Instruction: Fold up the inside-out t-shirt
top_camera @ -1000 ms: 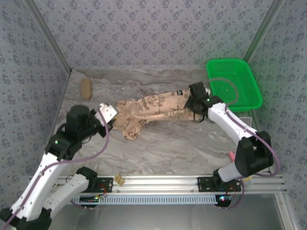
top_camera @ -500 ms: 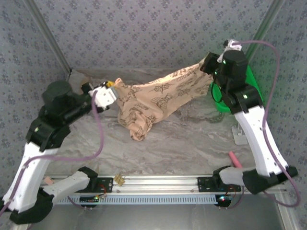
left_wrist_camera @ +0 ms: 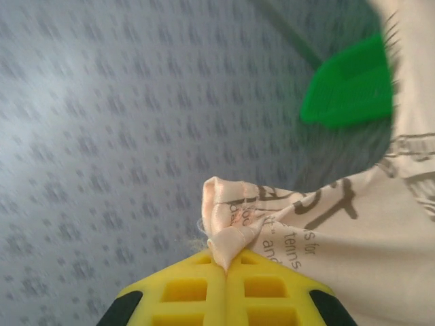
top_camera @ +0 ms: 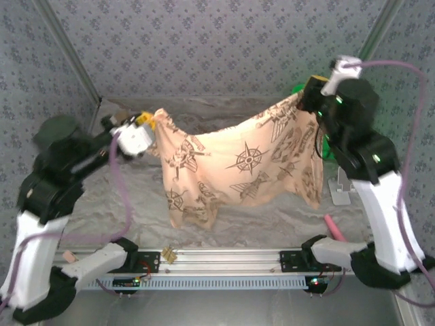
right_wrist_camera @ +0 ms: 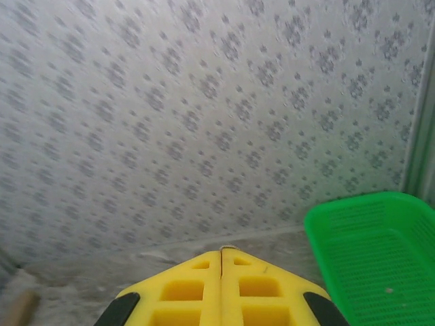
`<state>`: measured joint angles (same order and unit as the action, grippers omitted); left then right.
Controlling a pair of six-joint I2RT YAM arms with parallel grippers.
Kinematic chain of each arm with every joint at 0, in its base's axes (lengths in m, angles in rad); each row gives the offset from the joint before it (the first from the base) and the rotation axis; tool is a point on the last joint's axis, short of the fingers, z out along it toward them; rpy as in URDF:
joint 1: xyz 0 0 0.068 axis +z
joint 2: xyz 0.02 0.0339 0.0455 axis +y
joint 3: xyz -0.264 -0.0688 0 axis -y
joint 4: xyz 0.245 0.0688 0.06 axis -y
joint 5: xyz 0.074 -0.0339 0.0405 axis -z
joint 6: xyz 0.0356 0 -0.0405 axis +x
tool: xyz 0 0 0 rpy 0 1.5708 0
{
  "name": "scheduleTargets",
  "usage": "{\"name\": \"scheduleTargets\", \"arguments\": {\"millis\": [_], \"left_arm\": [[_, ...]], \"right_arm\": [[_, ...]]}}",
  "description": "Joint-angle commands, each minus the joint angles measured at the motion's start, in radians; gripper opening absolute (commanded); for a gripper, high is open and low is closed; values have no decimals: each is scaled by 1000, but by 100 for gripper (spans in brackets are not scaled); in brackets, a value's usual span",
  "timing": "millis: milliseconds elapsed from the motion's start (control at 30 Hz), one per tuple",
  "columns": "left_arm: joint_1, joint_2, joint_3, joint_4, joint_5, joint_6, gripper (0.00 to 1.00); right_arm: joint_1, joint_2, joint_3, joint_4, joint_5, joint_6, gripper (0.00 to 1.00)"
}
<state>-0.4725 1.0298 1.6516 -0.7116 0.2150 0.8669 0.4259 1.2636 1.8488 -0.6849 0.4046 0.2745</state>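
The t-shirt hangs spread in the air between the two claws, with its brown compass and map prints toward the top camera. The left claw has one upper corner of it and the right claw has the other; the upper edge sags in a curve between them. Under the left claw the cloth falls in a longer bunch, and its lowest end is near the table; I cannot tell if it touches. Under the right claw one side falls straight down.

In the left wrist view the left claw is fully closed: the two yellow fingers meet, and a small tuft of the pale cloth is squeezed between their tips. From there the t-shirt stretches to the right of the claw, with dark letters on it, and the green basket is beyond the cloth.

In the right wrist view the right claw is closed too, its yellow fingers pressed together with no gap; the top view shows the cloth corner ending at its tip. The basket is to the right of this claw and the patterned wall is ahead of it
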Motion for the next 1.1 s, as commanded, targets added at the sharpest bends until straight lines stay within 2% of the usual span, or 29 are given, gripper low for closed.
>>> {"name": "scheduleTargets", "arguments": {"millis": [0, 167, 300, 433, 500, 600, 667, 767, 867, 1067], "left_arm": [[76, 136, 49, -5, -63, 34, 0], [169, 301, 181, 11, -73, 51, 0], [207, 355, 292, -8, -41, -11, 0], [207, 296, 307, -11, 46, -78, 0], [207, 232, 268, -7, 136, -116, 0], [207, 105, 184, 27, 305, -182, 0], [207, 19, 123, 97, 374, -238, 0], [207, -52, 125, 78, 373, -282, 0], [207, -67, 171, 13, 371, -292, 0], [207, 89, 413, -134, 384, -284, 0]], "right_arm": [[-64, 153, 28, 32, -17, -32, 0], [-156, 368, 216, -12, -110, 26, 0], [-154, 415, 326, -58, -96, 20, 0], [-114, 313, 263, -72, -61, 8, 0], [-78, 220, 185, -67, -34, 9, 0], [20, 45, 34, -29, 67, -1, 0], [107, -64, -41, -28, 140, 2, 0], [197, -177, -98, -49, 191, 37, 0], [243, -218, -81, -104, 216, 56, 0], [253, -150, 17, -134, 275, 0, 0]]}}
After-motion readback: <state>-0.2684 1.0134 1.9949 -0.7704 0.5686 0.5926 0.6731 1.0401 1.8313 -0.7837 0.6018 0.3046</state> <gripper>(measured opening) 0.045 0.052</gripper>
